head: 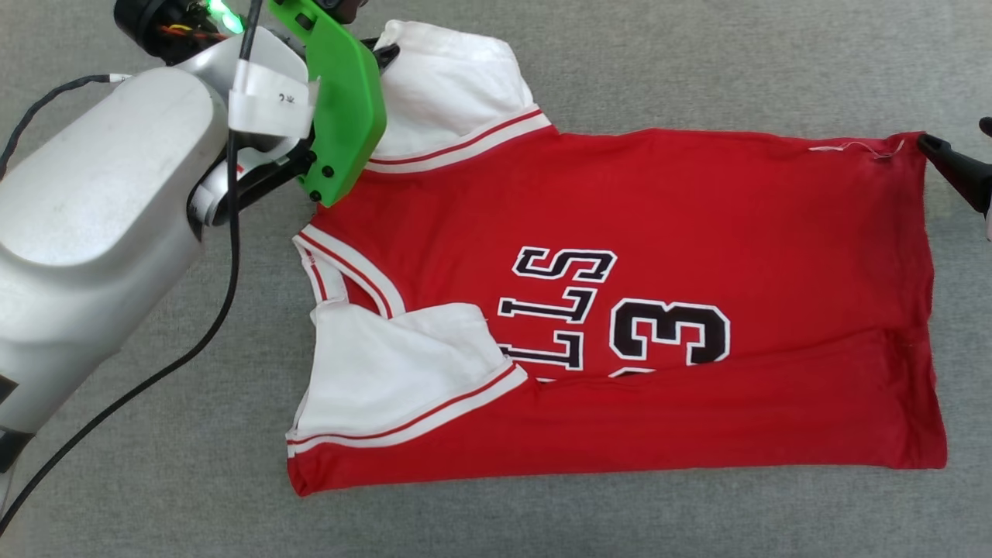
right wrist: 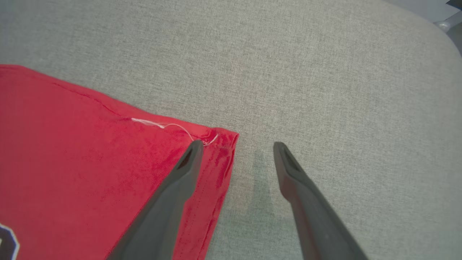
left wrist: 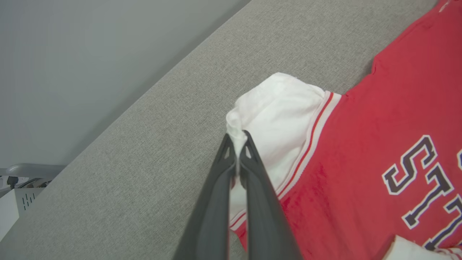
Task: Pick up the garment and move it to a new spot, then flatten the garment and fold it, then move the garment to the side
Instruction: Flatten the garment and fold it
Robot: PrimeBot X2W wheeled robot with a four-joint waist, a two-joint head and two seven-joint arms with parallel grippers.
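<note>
The garment, a red jersey with white sleeves, striped trim and black lettering with a "3", lies spread on the grey surface, its near long edge folded over. My left gripper is shut on the far white sleeve, pinching its edge. In the head view the dark fingertips show past the left arm's green mount. My right gripper stands open at the hem corner, one finger over the red cloth, the other over bare surface. Its dark fingers show at the head view's right edge.
The grey fabric surface reaches all round the garment. A black cable hangs from the pale left forearm. The surface's far edge meets a pale wall in the left wrist view; a white box stands beyond it.
</note>
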